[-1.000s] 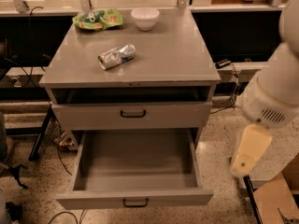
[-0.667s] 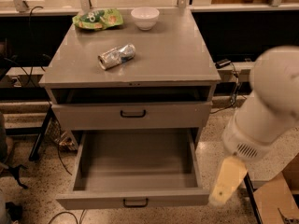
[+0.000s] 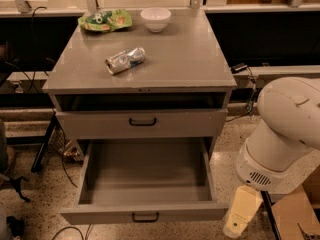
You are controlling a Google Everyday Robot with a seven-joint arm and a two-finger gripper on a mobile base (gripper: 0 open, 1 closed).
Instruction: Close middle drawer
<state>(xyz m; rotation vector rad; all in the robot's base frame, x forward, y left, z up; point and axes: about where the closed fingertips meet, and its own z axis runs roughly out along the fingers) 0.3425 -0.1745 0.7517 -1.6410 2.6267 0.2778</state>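
The grey metal cabinet (image 3: 145, 69) stands in the middle of the view. Its middle drawer (image 3: 145, 176) is pulled far out toward me and looks empty inside. Its low front with a small black handle (image 3: 145, 217) is near the bottom edge. The taller-fronted top drawer (image 3: 142, 122) above it is almost shut. My white arm (image 3: 282, 134) is at the right. Its cream gripper (image 3: 242, 211) hangs down just beside the drawer's front right corner. My gripper is in view, near the bottom edge.
On the cabinet top lie a crushed can (image 3: 125, 60), a green chip bag (image 3: 105, 20) and a white bowl (image 3: 155, 19). A cardboard box (image 3: 295, 216) sits on the floor at the right. Cables and a black stand (image 3: 42, 144) are at the left.
My arm has swung left and down. Its cream gripper has moved from the right of the cabinet to beside the open drawer's front right corner. The drawer has not moved.
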